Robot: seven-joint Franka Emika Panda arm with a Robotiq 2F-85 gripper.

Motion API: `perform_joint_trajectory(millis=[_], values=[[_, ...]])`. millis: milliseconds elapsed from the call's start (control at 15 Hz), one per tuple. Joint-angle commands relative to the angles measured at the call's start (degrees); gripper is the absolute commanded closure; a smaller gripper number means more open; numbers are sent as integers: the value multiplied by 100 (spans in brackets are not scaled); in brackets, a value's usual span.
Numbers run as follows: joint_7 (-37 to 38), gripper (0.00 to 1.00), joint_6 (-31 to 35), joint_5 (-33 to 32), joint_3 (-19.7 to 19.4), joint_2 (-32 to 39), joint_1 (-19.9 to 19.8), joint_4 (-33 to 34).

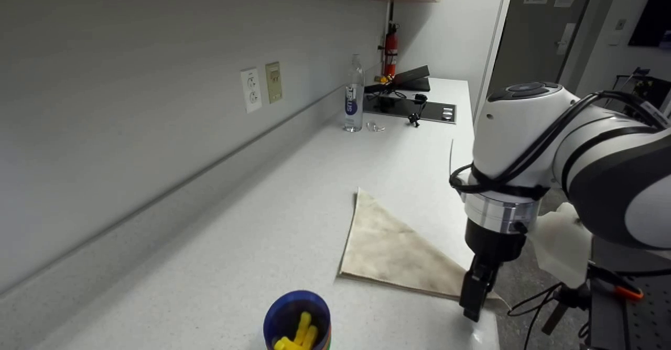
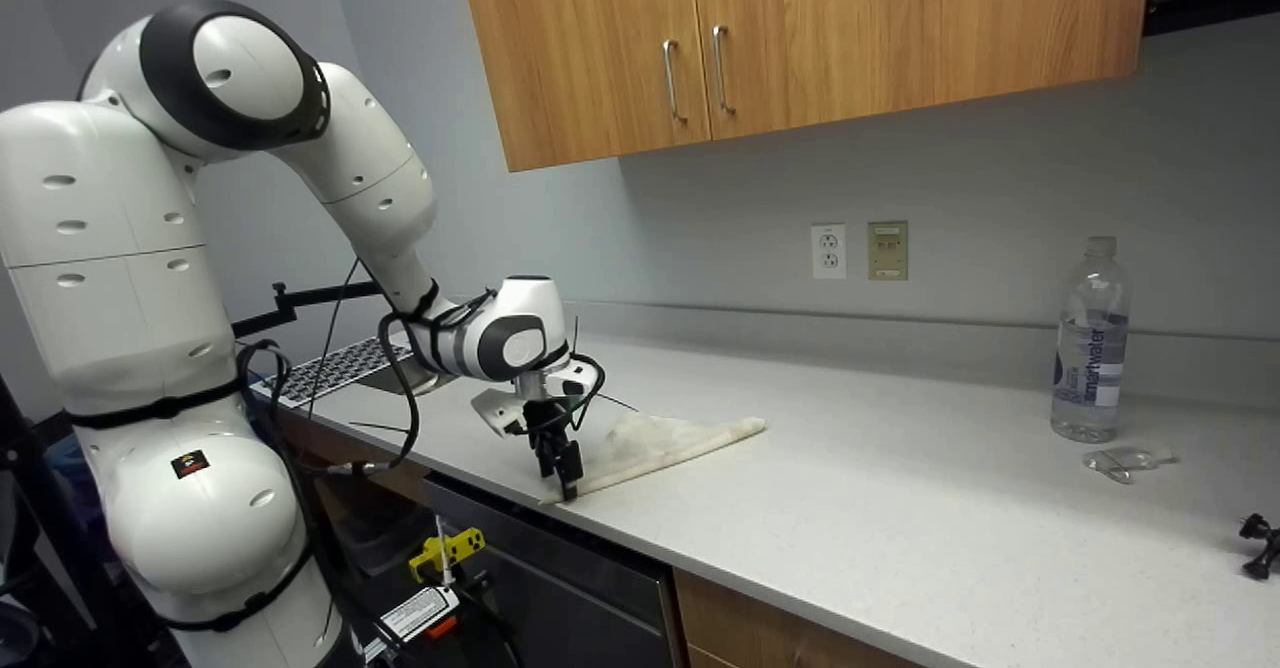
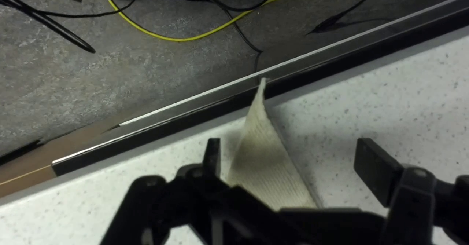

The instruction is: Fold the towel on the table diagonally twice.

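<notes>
Your claw [image 3: 294, 164], spread wide and gripping nothing, flanks a corner of the towel [image 1: 393, 250] at the edge of the counter [image 1: 288, 219]; the towel lies there in a triangle, tip poking past that edge; likely light and limp, it wants pinching just inboard of the tip.
</notes>
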Motion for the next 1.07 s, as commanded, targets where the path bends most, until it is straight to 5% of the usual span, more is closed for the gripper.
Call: perform_joint_trajectory(millis=[0, 733, 1000], values=[[-330, 12, 158, 381, 91, 99, -47, -67], [-335, 98, 49, 451, 111, 45, -33, -44], [-189, 97, -83, 269, 60, -35, -20, -78]])
